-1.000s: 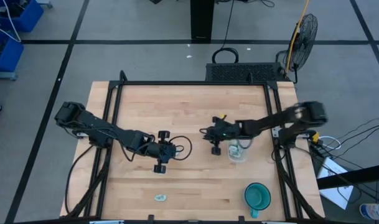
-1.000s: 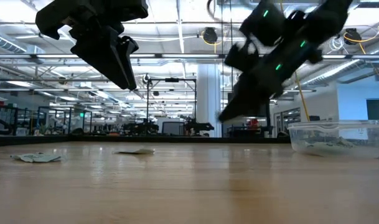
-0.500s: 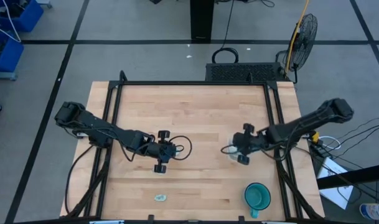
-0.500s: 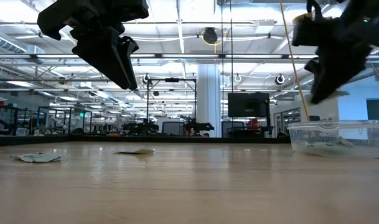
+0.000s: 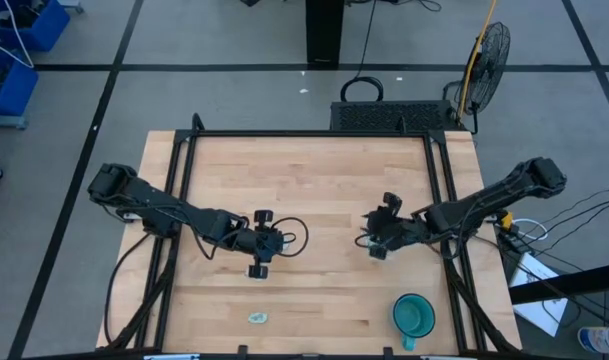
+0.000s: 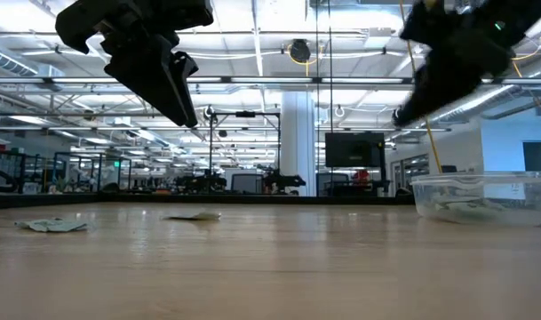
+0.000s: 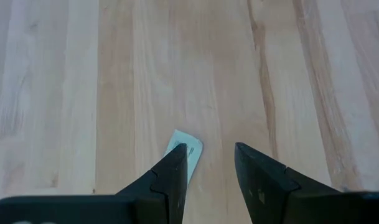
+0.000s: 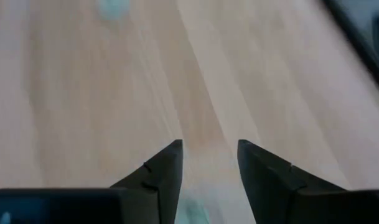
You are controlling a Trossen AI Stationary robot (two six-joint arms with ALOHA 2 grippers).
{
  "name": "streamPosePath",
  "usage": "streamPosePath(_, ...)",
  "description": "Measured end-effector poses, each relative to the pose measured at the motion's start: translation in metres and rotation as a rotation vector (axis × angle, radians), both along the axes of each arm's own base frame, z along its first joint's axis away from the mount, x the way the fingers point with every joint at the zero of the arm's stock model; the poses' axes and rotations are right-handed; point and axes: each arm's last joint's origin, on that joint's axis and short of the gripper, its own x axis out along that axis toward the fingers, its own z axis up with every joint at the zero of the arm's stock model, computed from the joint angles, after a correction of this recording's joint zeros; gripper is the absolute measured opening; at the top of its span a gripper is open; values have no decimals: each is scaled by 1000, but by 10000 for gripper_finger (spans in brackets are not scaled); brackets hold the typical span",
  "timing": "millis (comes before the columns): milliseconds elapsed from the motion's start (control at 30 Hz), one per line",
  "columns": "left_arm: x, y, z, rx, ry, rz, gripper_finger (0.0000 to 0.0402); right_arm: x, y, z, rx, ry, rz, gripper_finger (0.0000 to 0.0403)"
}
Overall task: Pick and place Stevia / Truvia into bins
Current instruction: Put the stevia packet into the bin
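Observation:
Pale green and white Stevia packets lie flat on the wood. One [image 7: 190, 144] shows just past my left gripper's fingers, another [image 5: 257, 318] sits near the front edge, and two [image 6: 52, 225] [image 6: 192, 215] show in the low view. The clear bin [image 6: 479, 197] stands at the table's right of centre with packets inside. My left gripper [image 7: 211, 149] hangs open above the table left of centre [image 5: 264, 244]. My right gripper [image 8: 210, 144] is open with nothing between its fingers. It hovers over the bin's left side [image 5: 379, 235] and hides most of the bin from above.
A round teal cup with a handle [image 5: 414, 315] stands near the front right corner. Black frame rails [image 5: 444, 190] run along the table's left, right and far sides. Bare wood lies between the two grippers.
My right gripper has swung from the table's middle to the right, over the bin, then come back a little toward the left. My left gripper has kept still.

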Motion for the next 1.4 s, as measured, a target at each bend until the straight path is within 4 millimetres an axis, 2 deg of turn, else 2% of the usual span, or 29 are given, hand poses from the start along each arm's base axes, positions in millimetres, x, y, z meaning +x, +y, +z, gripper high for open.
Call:
streamPosePath(167,0,0,0,-14,-4,20,140,20,8,21,16,-266,87,148)
streamPosePath(333,0,0,-1,-32,1,52,140,25,10,31,35,-389,92,143)
streamPosePath(500,5,0,-13,-7,35,54,140,22,8,19,36,-393,92,144)
streamPosePath(733,20,0,-56,66,131,111,140,12,5,-8,55,-458,88,142)
streamPosePath(833,24,-2,-67,70,146,107,140,7,3,-17,48,-488,98,145)
streamPosePath(1033,29,-4,-74,56,118,113,140,5,1,-16,4,-572,129,144)
streamPosePath(1200,33,-4,-85,60,134,122,140,4,1,-19,0,-569,131,145)
streamPosePath(1400,32,-4,-89,112,145,136,132,4,1,-19,-1,-566,132,144)
